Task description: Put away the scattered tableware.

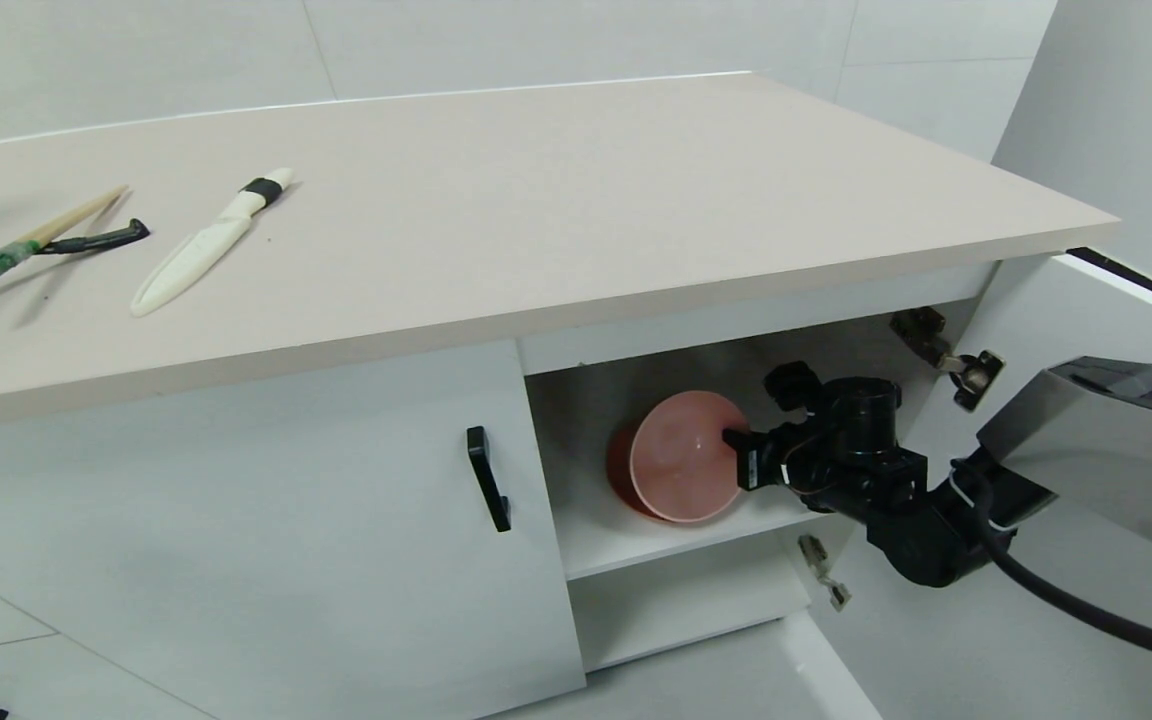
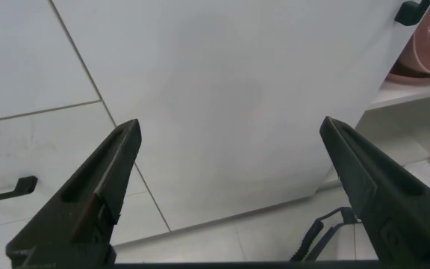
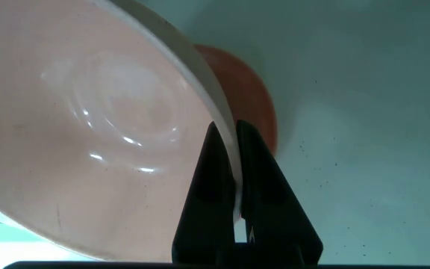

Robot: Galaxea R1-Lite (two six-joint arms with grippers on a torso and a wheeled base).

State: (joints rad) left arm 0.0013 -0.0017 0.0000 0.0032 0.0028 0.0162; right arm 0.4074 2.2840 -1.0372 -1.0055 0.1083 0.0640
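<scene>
pink bowl (image 1: 681,460) in cabinet (image 1: 636,548), right end effector (image 1: 734,438) pinching its rim (left end effector (image 2: 230,125) spread wide)

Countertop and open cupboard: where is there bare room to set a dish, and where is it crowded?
The countertop is bare from the white knife to its right edge; chopsticks crowd its left end. On the cupboard shelf, the pink bowl in the right gripper and an orange bowl behind it fill the middle; the compartment below looks free.
</scene>
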